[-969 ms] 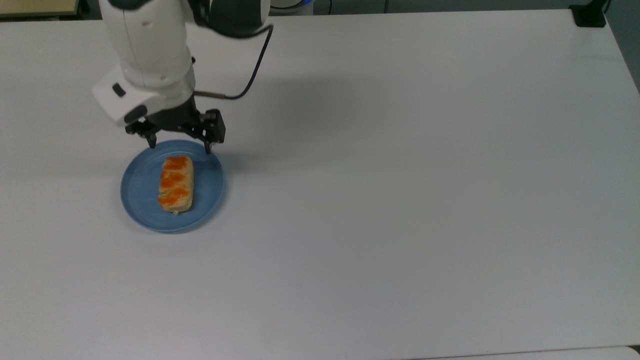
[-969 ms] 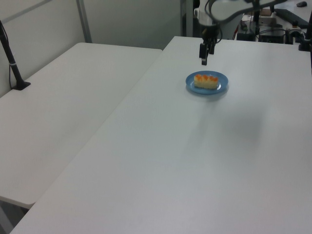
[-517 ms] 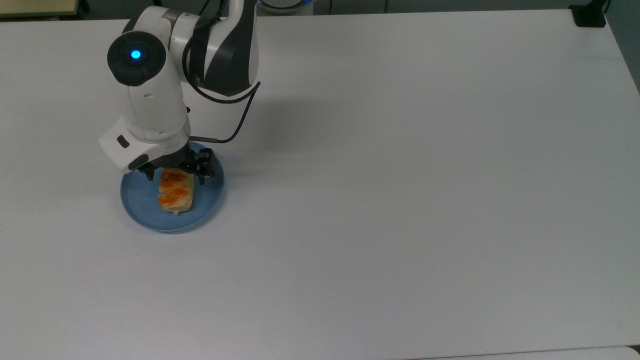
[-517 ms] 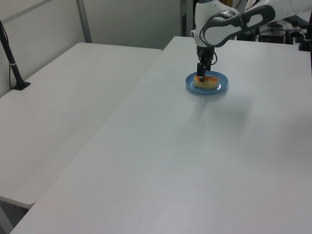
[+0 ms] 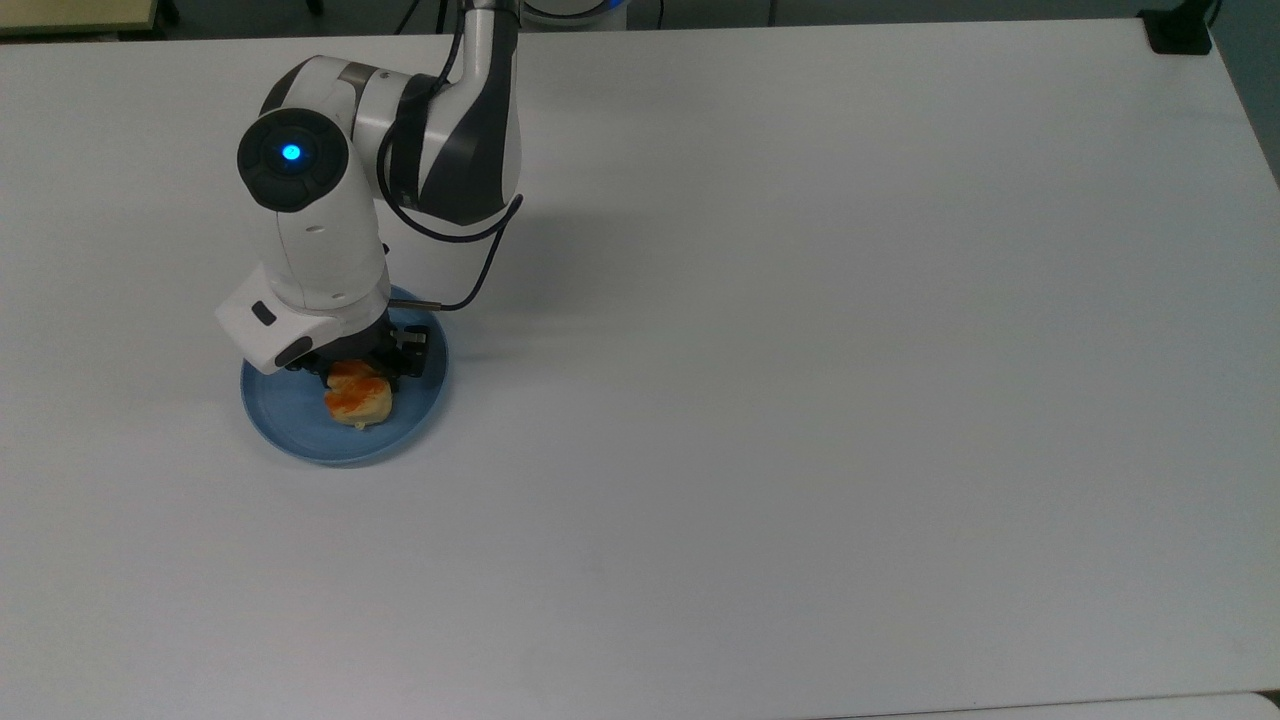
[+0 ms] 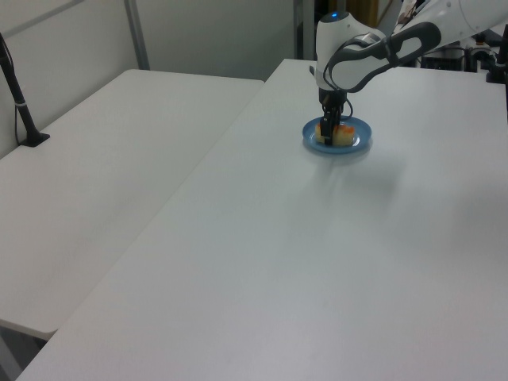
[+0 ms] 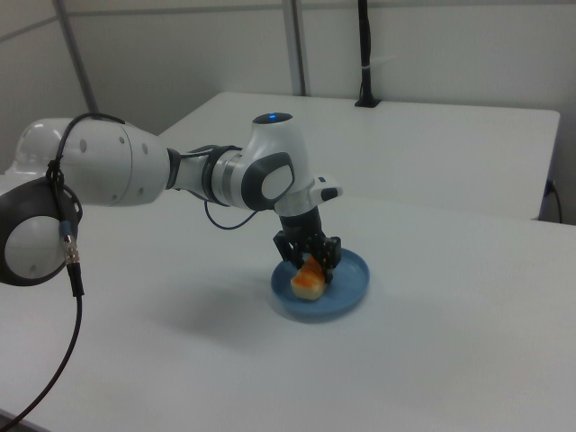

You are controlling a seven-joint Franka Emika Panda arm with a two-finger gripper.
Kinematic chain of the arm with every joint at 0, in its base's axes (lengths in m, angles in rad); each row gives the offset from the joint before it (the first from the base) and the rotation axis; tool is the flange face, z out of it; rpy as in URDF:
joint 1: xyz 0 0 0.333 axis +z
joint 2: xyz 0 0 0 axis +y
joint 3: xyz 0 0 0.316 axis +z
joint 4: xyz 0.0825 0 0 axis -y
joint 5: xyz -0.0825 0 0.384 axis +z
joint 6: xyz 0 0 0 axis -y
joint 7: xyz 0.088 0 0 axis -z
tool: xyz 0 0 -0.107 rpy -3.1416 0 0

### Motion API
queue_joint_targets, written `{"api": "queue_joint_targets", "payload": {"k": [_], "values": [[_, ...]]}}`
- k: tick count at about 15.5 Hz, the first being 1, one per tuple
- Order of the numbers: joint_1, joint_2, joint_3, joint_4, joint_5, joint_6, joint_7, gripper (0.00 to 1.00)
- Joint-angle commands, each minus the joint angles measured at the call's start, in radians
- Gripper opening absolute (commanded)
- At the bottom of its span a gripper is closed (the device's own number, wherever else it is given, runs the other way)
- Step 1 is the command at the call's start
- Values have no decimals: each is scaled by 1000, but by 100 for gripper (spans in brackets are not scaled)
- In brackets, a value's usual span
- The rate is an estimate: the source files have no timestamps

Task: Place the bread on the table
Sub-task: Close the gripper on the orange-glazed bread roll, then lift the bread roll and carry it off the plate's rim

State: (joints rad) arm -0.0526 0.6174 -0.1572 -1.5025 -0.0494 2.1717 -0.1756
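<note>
White table bears a blue plate.

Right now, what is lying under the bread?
The bread lies on a round blue plate, which rests on the white table. The jaws and wrist cover the bread's far end in the top view.

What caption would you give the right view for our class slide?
Robot gripper lowered around the bread on a blue plate atop the white table.
</note>
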Motion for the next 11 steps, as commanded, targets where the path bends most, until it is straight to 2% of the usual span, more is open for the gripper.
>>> {"api": "queue_joint_targets", "payload": {"k": [1,5,7,8,11], "values": [[-12,-34,2,-22,13,14,-56,33],[-30,-111,2,-48,16,-61,-108,33],[-35,-154,2,-105,16,-73,-139,33],[-35,-181,2,-149,11,-72,-154,33],[-61,-313,2,-396,-32,-14,-229,33]]}}
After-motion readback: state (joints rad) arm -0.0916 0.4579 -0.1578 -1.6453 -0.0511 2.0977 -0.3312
